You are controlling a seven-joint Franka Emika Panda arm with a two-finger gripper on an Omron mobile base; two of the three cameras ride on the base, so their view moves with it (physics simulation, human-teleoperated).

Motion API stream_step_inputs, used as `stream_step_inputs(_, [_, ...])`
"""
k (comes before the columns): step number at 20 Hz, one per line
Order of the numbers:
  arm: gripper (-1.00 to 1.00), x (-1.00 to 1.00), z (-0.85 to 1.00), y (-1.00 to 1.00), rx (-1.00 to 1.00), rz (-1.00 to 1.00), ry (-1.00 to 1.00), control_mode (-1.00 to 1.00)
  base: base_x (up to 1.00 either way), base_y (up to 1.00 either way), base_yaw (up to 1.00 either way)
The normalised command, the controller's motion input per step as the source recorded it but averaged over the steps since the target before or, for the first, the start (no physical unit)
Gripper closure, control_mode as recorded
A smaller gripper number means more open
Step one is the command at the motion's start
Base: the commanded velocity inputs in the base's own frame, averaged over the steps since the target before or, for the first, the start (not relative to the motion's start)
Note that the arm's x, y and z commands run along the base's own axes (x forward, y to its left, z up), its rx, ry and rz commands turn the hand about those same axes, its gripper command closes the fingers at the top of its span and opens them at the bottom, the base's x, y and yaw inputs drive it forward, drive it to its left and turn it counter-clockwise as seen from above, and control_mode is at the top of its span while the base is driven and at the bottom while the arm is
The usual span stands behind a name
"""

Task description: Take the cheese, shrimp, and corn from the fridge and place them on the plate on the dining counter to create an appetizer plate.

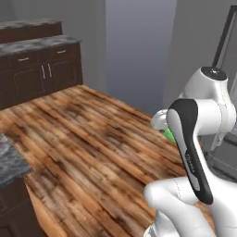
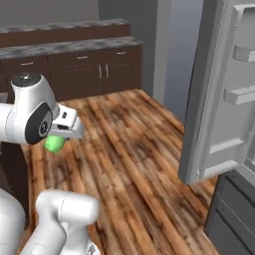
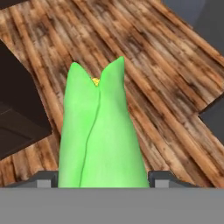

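Between the two dark fingertips (image 3: 161, 178) at the bottom of the hand view sits the corn (image 3: 101, 135), a bright green husk that runs lengthwise away from the hand, its long axis in line with the gripper (image 3: 103, 179). Its far end splits into two tapered points with a speck of yellow showing in the cleft. The fingers stand wide, one on each side of the husk's broad base, closed on it. From the right base view the corn (image 2: 55, 144) shows as a green lump hanging just under the white hand (image 2: 67, 125), held in the air above the wooden plank floor (image 2: 134, 164); the left base view catches only a sliver of green (image 1: 169, 135) behind the arm's dark-fronted link (image 1: 190, 148).

Beneath and around it lies bare floor. To the robot's right the fridge (image 2: 234, 199) stands with its grey door (image 2: 209, 99) swung open, pale door shelves on the inside face and dark drawers lower down. Far across the floor runs a row of dark brown cabinets (image 2: 89, 72) with a marbled grey top. A corner of another marbled counter (image 1: 10, 162) juts in at the left, near the base.
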Motion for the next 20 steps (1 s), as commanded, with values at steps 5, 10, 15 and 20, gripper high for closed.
stream_step_inputs(5, [1.0, 0.0, 0.0, 0.0, 0.0, 0.0, 0.0, 1.0, 1.0, -0.19, 0.28])
stream_step_inputs(10, [1.0, 0.0, 0.0, 0.0, 0.0, 0.0, 0.0, 1.0, 1.0, -0.17, 0.18])
stream_step_inputs(15, [1.0, 0.0, 0.0, 0.0, 0.0, 0.0, 0.0, 1.0, 1.0, 0.0, 0.04])
stream_step_inputs(20, [1.0, 0.0, 0.0, 0.0, 0.0, 0.0, 0.0, 1.0, 1.0, 0.06, 0.0])
